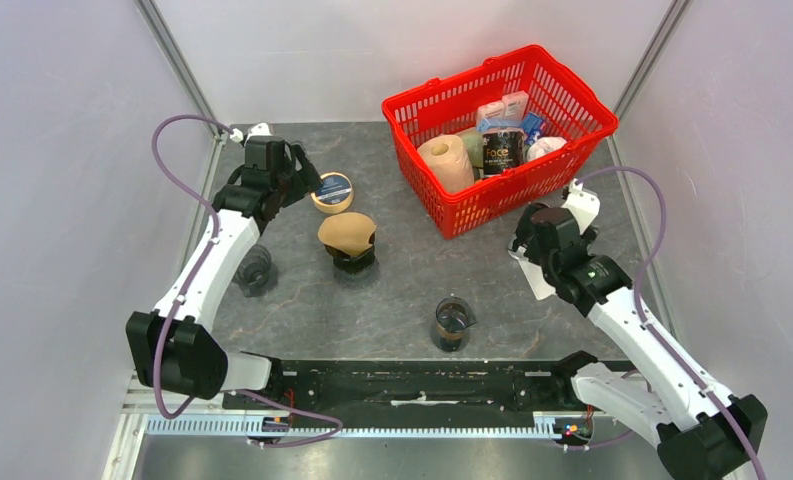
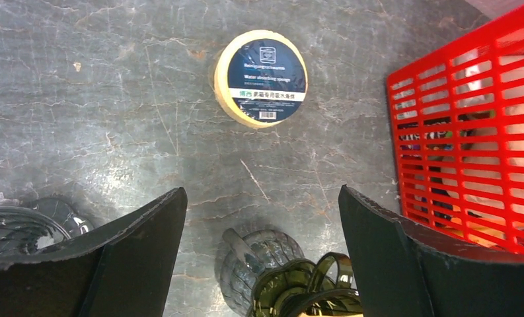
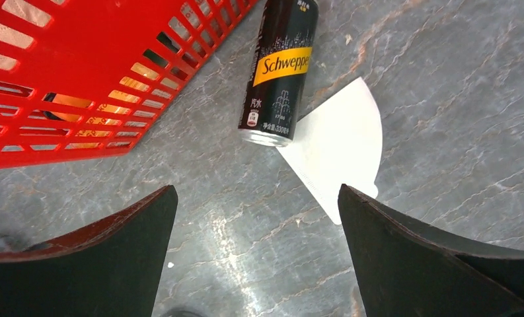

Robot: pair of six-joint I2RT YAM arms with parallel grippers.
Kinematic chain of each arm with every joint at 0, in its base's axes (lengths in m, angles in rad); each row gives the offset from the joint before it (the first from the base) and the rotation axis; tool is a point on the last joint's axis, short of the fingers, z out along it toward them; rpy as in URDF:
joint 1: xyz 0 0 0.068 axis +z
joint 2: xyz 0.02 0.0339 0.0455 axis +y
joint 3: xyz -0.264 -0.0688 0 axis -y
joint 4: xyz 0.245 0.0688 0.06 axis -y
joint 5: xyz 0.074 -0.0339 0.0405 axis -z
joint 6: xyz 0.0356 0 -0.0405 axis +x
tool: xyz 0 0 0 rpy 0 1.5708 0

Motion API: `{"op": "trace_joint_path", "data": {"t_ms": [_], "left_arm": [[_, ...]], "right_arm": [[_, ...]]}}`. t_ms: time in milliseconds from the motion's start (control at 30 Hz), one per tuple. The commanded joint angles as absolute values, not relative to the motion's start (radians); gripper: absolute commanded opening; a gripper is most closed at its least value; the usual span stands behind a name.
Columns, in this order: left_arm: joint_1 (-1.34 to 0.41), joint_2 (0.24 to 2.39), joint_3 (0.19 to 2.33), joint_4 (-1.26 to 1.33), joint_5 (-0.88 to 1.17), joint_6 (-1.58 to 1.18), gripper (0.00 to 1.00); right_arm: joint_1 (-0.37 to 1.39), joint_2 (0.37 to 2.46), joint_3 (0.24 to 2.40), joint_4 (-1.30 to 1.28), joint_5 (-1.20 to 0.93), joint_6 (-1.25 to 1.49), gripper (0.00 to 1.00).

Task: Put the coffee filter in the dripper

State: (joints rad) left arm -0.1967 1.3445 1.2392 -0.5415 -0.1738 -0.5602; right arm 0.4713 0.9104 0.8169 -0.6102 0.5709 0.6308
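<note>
A brown coffee filter (image 1: 346, 231) sits open in the dark glass dripper (image 1: 353, 258) at the table's middle left. In the left wrist view the dripper (image 2: 292, 277) shows at the bottom edge, below and between the fingers. My left gripper (image 1: 310, 178) (image 2: 262, 211) hangs open and empty just behind the dripper, next to a round sponge (image 1: 333, 192). A flat white filter paper (image 3: 338, 148) (image 1: 530, 277) lies on the table beside a black can (image 3: 279, 69). My right gripper (image 1: 525, 240) (image 3: 256, 198) is open and empty above it.
A red basket (image 1: 562, 95) (image 2: 470, 152) (image 3: 80, 66) full of goods stands at the back right. A glass cup (image 1: 452, 323) stands near the front middle. A dark ribbed glass piece (image 1: 255, 270) (image 2: 21, 228) sits by the left arm. The round sponge (image 2: 262, 78) lies flat.
</note>
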Motion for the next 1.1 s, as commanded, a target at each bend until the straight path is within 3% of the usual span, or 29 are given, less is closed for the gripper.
{"op": "trace_joint_path", "data": {"t_ms": [0, 133, 533, 700, 933, 1067], "left_arm": [[-0.184, 1.325, 1.209, -0.515, -0.271, -0.617, 0.92], [-0.138, 1.308, 1.171, -0.592, -0.434, -0.662, 0.91], [-0.034, 1.378, 1.054, -0.632, -0.46, -0.693, 0.83], [-0.032, 1.483, 1.091, -0.701, -0.468, -0.703, 0.72], [-0.032, 1.542, 1.104, -0.754, -0.521, -0.741, 0.68], [-0.031, 1.555, 1.106, -0.753, -0.533, -0.739, 0.59]], "right_arm": [[0.419, 0.917, 0.881, -0.667, 0.392, 0.686, 0.99], [0.406, 0.964, 0.912, -0.67, 0.355, 0.677, 0.99], [0.403, 1.002, 0.931, -0.673, 0.408, 0.607, 0.99], [0.402, 1.006, 0.939, -0.675, 0.416, 0.581, 0.99], [0.404, 1.014, 0.944, -0.675, 0.414, 0.574, 0.99], [0.403, 1.024, 0.95, -0.675, 0.413, 0.565, 0.99]]}}
